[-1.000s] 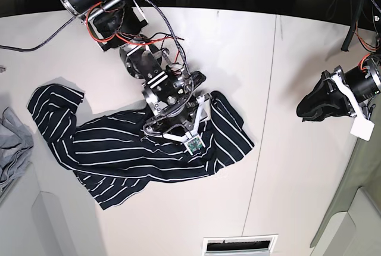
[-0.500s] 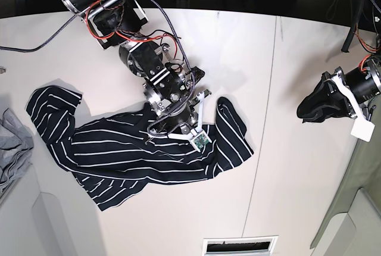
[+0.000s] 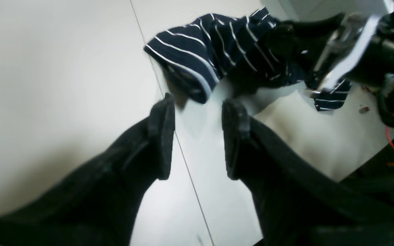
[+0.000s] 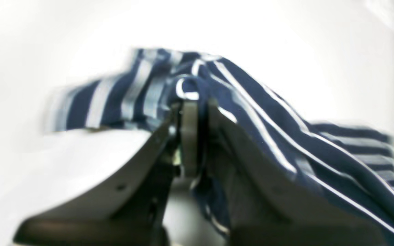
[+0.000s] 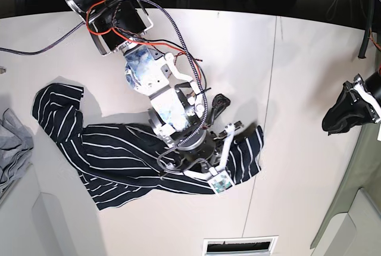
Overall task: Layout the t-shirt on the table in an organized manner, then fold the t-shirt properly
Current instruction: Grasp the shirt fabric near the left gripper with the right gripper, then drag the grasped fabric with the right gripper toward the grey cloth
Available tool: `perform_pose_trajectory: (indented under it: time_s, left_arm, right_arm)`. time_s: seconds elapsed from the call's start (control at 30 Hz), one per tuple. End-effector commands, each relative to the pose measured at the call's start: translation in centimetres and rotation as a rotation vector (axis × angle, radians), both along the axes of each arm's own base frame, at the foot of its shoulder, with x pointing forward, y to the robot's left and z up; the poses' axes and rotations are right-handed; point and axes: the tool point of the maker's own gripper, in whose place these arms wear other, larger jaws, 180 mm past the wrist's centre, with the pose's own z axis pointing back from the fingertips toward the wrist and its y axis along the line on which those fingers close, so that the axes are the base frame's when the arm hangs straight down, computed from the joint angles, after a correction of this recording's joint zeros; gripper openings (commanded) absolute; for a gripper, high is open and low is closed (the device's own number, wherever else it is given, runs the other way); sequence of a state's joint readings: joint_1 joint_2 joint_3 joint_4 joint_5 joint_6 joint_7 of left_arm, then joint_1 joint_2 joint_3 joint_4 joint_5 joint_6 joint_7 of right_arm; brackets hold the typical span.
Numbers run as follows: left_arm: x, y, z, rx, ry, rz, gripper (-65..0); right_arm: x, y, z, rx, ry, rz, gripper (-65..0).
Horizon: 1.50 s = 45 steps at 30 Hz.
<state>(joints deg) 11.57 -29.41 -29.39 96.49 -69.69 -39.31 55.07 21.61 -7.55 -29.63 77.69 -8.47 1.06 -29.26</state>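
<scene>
blurring t-shirt (image 4: 251, 112) — pinched edge hidden

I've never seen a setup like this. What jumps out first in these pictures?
The dark striped t-shirt sprawls crumpled across the left-centre of the white table. A wiry robot arm reaches down from the far edge, and its right gripper is pinched shut on a fold of the shirt near the middle. Far off at the table's right edge, the left gripper hangs open over bare tabletop, holding nothing.
</scene>
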Motion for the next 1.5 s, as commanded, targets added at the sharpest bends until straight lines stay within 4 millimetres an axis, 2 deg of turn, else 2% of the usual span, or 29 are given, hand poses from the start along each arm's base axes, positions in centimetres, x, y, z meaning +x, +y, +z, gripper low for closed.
perform_pose_trajectory:
  time_s: [0.0, 0.13, 0.23, 0.33, 0.4, 0.47, 0.53, 0.63, 0.7, 0.77, 0.8, 0.83, 0.93, 0.97, 1.0, 1.1, 1.2, 1.37, 1.47]
  left_arm:
    - [0.5, 0.0, 1.8, 0.002, -0.058, -0.015, -39.2]
    - [0.4, 0.0, 1.7, 0.004, -0.053, -0.015, -39.2]
    - [0.4, 0.0, 1.7, 0.005, -0.054, -0.015, -39.2]
    - [0.5, 0.1, 1.6, 0.008, -0.053, -0.014, -39.2]
    - [0.5, 0.1, 1.6, 0.007, -0.054, -0.014, -39.2]
    - [0.5, 0.1, 1.8, 0.004, -0.061, -0.011, -39.2]
    - [0.6, 0.1, 1.9, 0.001, -0.066, -0.008, -39.2]
    - [0.6, 0.1, 1.9, 0.0, -0.071, -0.006, -39.2]
    - [0.6, 0.2, 1.9, 0.003, -0.069, -0.006, -39.2]
    - [0.6, 0.2, 1.8, 0.01, -0.066, -0.005, -39.2]
    - [0.6, 0.3, 1.7, 0.013, -0.065, -0.004, -39.2]
    - [0.6, 0.3, 1.8, 0.012, -0.066, -0.004, -39.2]
    - [0.8, 0.3, 2.0, 0.006, -0.08, 0.002, -39.2]
    - [0.8, 0.3, 2.1, 0.003, -0.084, 0.004, -39.2]
    - [0.8, 0.2, 2.0, 0.0, -0.084, 0.003, -39.2]
    - [0.7, -0.4, 1.6, -0.008, -0.075, -0.009, -39.2]
    - [0.7, -1.5, 1.0, -0.014, -0.057, -0.039, -39.2]
    - [-0.1, -4.6, -1.4, -0.005, 0.015, -0.133, -39.2]
    - [-0.4, -6.7, -2.1, -0.028, 0.028, -0.185, -39.2]
  right_arm:
    - [-0.1, 2.9, 3.5, 0.089, -0.069, 0.076, -65.0]
    - [-3.0, 6.6, 3.7, 0.063, -0.094, 0.206, -65.0]
    - [-4.5, 8.3, 3.5, -0.004, -0.14, 0.275, -65.0]
    - [-3.7, 7.5, 4.6, -0.042, -0.212, 0.222, -65.0]
    - [-2.3, 5.9, 6.5, -0.045, -0.27, 0.138, -65.0]
    - [-0.6, 3.4, 8.7, -0.018, -0.298, 0.034, -65.0]
    - [1.4, -0.1, 11.0, 0.023, -0.33, -0.091, -65.0]
    - [4.3, -7.7, 13.3, 0.056, -0.364, -0.31, -65.0]
    - [5.8, -13.9, 13.3, 0.054, -0.353, -0.472, -65.0]
    - [6.5, -19.7, 12.0, 0.074, -0.307, -0.609, -65.0]
    - [6.5, -22.2, 11.0, 0.102, -0.267, -0.664, -65.0]
    - [6.4, -24.2, 9.5, 0.13, -0.21, -0.709, -62.3]
    - [5.5, -28.7, 5.5, 0.159, -0.077, -0.831, -32.0]
    - [5.1, -29.8, 4.3, 0.157, -0.04, -0.865, -26.1]
    - [4.6, -30.6, 3.1, 0.156, 0.003, -0.89, -23.8]
    - [2.9, -31.4, 0.4, 0.157, 0.099, -0.894, -23.9]
    - [1.3, -30.3, -2.0, 0.186, 0.166, -0.846, -23.9]
    - [-1.9, -26.1, -6.2, 0.214, 0.272, -0.725, -23.9]
    - [-3.1, -23.0, -7.4, 0.215, 0.27, -0.655, -23.9]
